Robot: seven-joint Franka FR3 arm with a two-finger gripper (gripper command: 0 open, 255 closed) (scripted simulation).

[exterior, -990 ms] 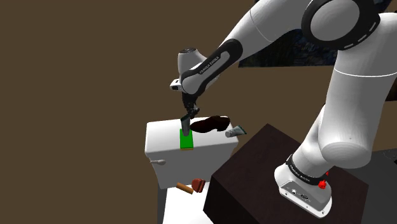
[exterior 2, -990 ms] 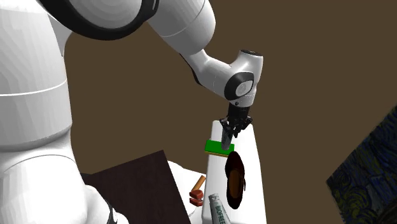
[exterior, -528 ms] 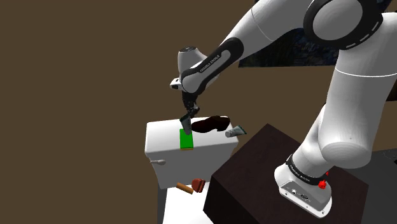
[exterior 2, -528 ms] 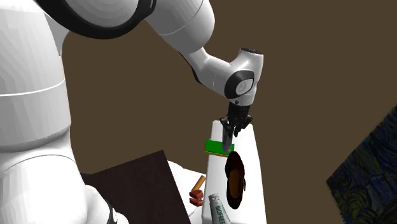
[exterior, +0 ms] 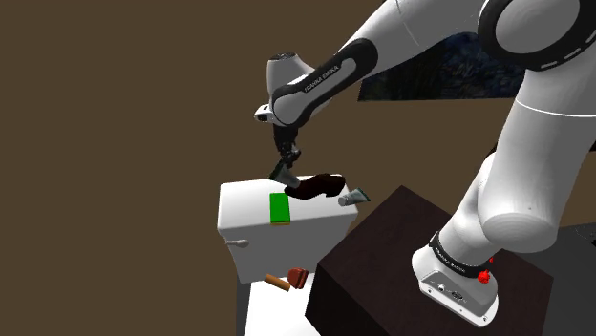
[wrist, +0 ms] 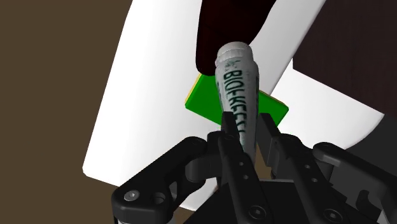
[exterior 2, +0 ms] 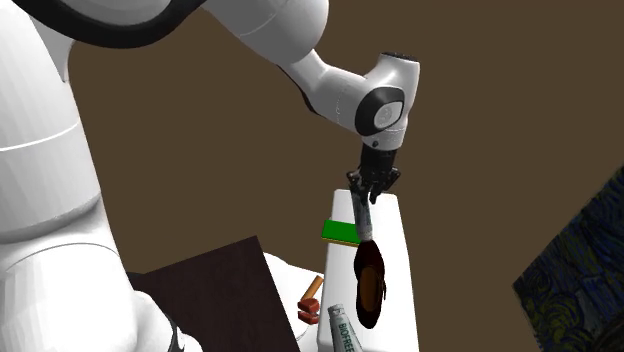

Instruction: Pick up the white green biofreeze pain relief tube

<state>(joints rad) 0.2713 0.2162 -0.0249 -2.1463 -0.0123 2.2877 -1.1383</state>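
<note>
The gripper (wrist: 247,137) is clamped on the Biofreeze tube (wrist: 236,83). Its black fingers (wrist: 230,153) press the white body from both sides, low down on the green lettering, and the rounded cap end sticks out past them toward the white toilet tank (wrist: 146,95). From the shoulder view, the gripper (exterior: 286,164) hangs over the tank (exterior: 248,215) with the tube (exterior: 283,175) slanting down from it. The tube's tip is clear of the lid, above the flat green block (exterior: 279,207) lying on the tank's top. A dark brown shoe (exterior: 315,185) sits on the same lid just beside the block, and a second tube (exterior: 353,199) rests past the shoe at the end of the tank nearest the dark stand (exterior: 382,258). In the second exterior view, the gripper (exterior 2: 365,195) points nearly straight down with the tube (exterior 2: 366,218) hanging between the green block (exterior 2: 340,233) and the shoe (exterior 2: 370,285), above the tank lid (exterior 2: 395,250). The second tube (exterior 2: 341,333) lies at the tank's near end. Below the tank's front, a reddish-brown thing with a wooden handle (exterior: 287,279) lies on a white surface.
</note>
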